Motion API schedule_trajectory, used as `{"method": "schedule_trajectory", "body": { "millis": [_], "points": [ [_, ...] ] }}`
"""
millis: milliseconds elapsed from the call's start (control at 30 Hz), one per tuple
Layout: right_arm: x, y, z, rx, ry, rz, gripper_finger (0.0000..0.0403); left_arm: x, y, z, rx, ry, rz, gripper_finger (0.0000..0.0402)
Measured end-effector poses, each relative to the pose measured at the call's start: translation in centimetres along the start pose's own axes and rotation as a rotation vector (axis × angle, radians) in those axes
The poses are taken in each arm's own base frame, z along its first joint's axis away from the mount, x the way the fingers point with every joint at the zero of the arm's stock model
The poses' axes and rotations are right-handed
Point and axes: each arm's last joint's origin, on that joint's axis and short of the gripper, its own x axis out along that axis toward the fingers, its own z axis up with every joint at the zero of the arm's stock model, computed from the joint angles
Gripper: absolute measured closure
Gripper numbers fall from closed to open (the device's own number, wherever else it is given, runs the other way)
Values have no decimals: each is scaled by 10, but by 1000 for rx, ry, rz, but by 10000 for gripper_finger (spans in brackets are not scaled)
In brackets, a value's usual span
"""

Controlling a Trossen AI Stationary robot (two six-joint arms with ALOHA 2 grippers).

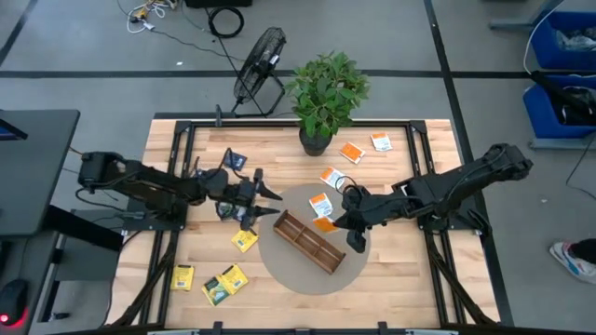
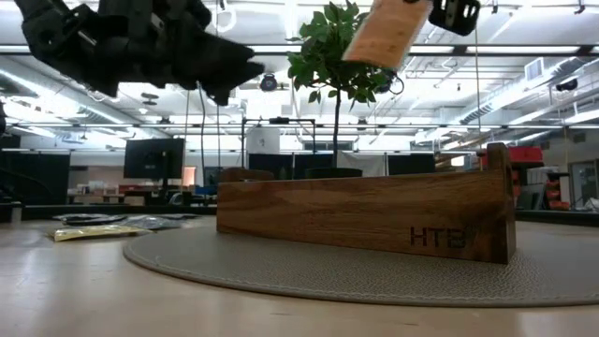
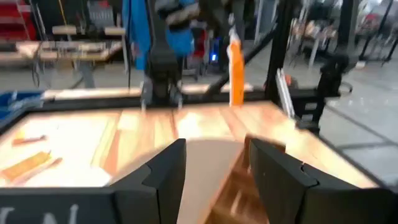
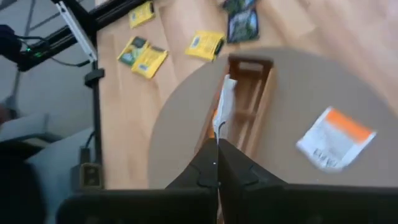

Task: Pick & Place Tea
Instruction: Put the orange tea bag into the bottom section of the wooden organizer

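I am watching the left gripper point(image 1: 265, 194) on my screen. Its two dark fingers point(image 3: 163, 180) are standing apart with nothing between them, hanging over the table just beside the round grey mat point(image 1: 284, 270). A flat yellow tea packet point(image 1: 244, 240) is lying just below it, and more yellow ones point(image 1: 224, 284) are lying farther off.

The long brown wooden tray point(image 1: 310, 242) is sitting on the mat, between the two grippers.

The right gripper point(image 1: 351, 221) is squeezing shut on a small orange-and-white paper tea packet point(image 4: 222, 107), holding it up in the air just beside the long side of the tray. Another orange-and-white packet point(image 4: 336, 137) is lying flat on the mat beside it.

I am thinking the packet could miss. It is thin and floppy, so it could catch on the tray wall and land on the mat.

I cannot tell which slot it will go in, but no tea is in the tray yet.
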Motion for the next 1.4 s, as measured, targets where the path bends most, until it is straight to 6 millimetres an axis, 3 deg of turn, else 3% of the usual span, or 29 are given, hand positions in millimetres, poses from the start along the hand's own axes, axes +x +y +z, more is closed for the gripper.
{"method": "schedule_trajectory", "body": {
  "millis": [233,467,1400],
  "points": [
    [3,-2,1,126,139,29,403,-17,3,14,62,30,27,219],
    [24,0,-5,156,244,23,403,-25,3,17,64,65,35,218],
    [86,0,-32,70,411,-120,403,-25,3,19,63,56,34,218]
  ]
}}
